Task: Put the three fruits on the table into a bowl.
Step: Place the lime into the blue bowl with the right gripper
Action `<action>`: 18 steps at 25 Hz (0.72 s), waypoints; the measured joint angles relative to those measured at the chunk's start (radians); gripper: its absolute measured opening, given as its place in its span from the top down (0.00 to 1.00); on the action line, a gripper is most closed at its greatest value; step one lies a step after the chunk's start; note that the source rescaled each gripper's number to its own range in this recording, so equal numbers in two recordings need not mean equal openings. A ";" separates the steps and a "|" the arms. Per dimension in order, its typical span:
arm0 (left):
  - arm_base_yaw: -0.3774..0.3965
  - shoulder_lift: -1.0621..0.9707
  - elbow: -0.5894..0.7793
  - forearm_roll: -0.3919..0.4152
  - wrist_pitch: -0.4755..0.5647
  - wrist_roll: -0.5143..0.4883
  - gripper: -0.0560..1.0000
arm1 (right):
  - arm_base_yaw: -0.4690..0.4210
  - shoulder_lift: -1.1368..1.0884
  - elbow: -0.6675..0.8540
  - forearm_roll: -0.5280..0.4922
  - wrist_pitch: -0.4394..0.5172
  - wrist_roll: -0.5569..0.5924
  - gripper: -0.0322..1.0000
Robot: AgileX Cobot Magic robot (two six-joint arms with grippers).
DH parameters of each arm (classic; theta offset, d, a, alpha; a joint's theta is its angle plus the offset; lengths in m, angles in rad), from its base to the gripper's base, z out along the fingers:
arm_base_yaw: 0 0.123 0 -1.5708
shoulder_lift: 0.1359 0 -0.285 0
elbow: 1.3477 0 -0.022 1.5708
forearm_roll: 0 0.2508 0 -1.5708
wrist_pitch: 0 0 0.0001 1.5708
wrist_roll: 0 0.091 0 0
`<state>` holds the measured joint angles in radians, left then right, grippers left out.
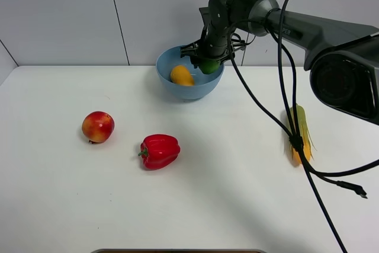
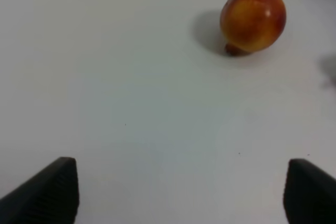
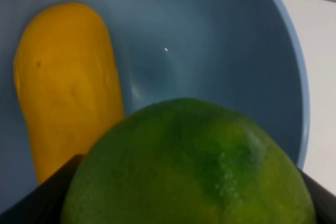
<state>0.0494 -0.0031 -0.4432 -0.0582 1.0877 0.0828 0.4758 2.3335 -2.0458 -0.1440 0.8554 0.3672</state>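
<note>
While the right gripper [image 1: 207, 58] clamps the lime [image 1: 209, 67] just above the bowl [image 1: 195, 90], the mango [image 1: 182, 75] lies inside. On the table [image 1: 237, 194], the red-and-yellow fruit [image 1: 98, 127], pepper [image 1: 160, 151] and cable-crossed corn [image 1: 299, 131] sit apart. The left gripper [image 2: 181, 190] gapes wide.

1. The exterior high view is bright and sharp; the white counter [image 1: 207, 205] is evenly lit.
2. Well apart from the bowl [image 1: 192, 90], the red-and-yellow fruit [image 1: 98, 126] and bell pepper [image 1: 160, 150] throw short soft shadows.
3. Left wrist view: slightly blurred; a grey shadow touches this fruit.
4. Right wrist view: the close lime [image 3: 189, 166] looks soft; a small glint sits inside the bowl.
</note>
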 joint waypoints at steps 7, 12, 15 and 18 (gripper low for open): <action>0.000 0.000 0.000 0.000 0.000 0.000 0.79 | 0.000 0.005 0.000 0.001 -0.003 -0.017 0.68; 0.000 0.000 0.000 0.000 0.000 0.000 0.79 | 0.000 0.007 0.000 0.001 -0.010 -0.018 0.50; 0.000 0.000 0.000 0.000 0.000 0.000 0.79 | 0.000 0.007 0.000 0.002 -0.010 -0.018 0.49; 0.000 0.000 0.000 0.000 0.000 0.000 0.79 | 0.000 -0.005 0.000 0.019 0.008 -0.028 0.48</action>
<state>0.0494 -0.0031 -0.4432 -0.0582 1.0877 0.0828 0.4758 2.3281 -2.0462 -0.1253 0.8635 0.3396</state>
